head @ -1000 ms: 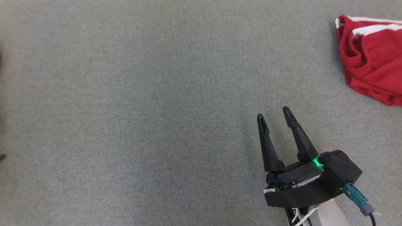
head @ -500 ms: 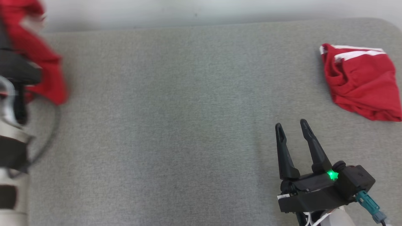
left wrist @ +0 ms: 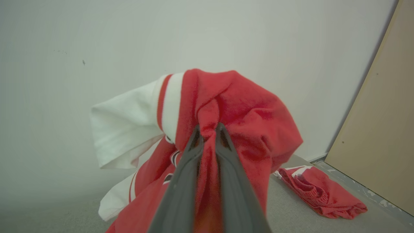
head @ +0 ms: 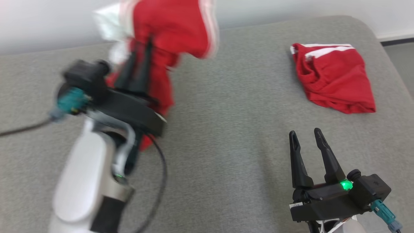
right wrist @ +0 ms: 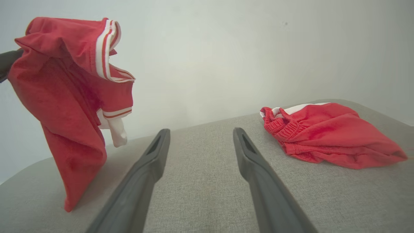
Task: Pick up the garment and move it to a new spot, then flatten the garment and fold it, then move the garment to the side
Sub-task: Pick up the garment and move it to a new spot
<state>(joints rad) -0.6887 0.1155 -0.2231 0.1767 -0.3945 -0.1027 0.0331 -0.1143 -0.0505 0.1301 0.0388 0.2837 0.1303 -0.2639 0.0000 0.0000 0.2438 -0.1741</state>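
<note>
Cloth hangs bunched from the left tool (left wrist: 208, 128), whose jaws are pinched shut on a fold of the red jersey garment with white striped sleeves (head: 171, 26). It is held up over the left rear of the grey fabric-covered bench (head: 226, 136). Open bench lies to its right, towards the wide-open, empty right tool (head: 305, 132). Folded red shorts (head: 333, 77) lie at the far right.

Red shorts (head: 333, 79) with white stripes lie folded near the far right corner of the grey fabric surface (head: 226, 139). White wall (left wrist: 129, 38) behind it. Beige panel (left wrist: 381, 129) stands against the wall, seen from the left wrist.
</note>
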